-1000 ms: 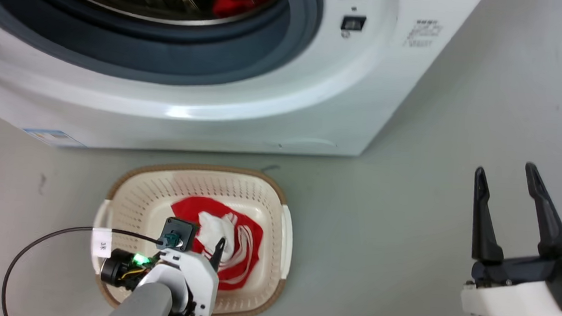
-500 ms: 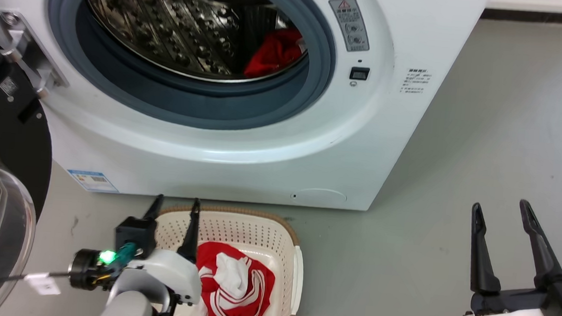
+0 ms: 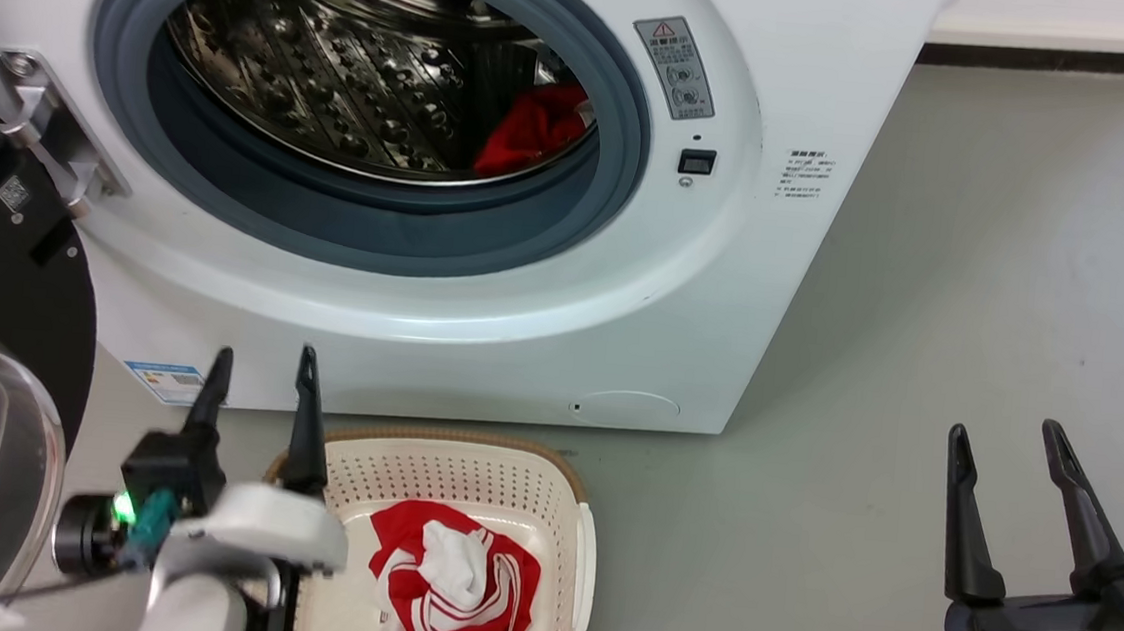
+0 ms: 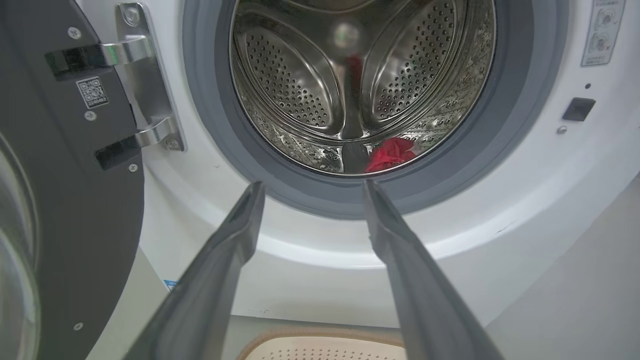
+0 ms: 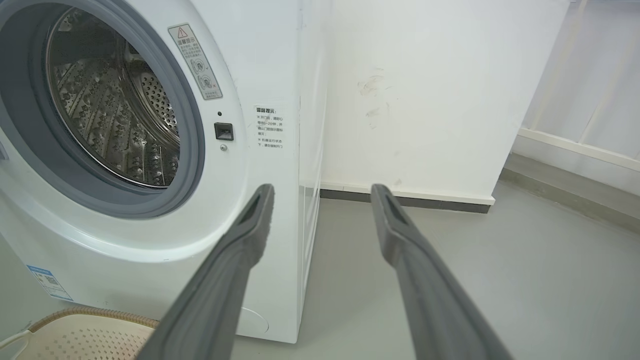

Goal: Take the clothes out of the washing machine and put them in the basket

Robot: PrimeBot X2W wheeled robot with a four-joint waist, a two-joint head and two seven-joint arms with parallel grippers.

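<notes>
Before large white front-loading washing machine (image 3: 806, 275), low cream perforated plastic basket (image 3: 470, 469) holds one red-and-white jersey (image 3: 455, 588); second red garment (image 3: 534, 131) waits in steel drum (image 3: 341, 67). Drop done: empty left gripper (image 3: 264, 354), fingers wide, has risen from basket toward drum. Idle right gripper (image 3: 1004, 431) wide too. Second ago, left fingers hung over jersey.

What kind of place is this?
Probably a bare laundry corner or test room: a large white front-loading washing machine stands on smooth grey floor by a plain white wall, with a low cream perforated plastic basket before it.
</notes>
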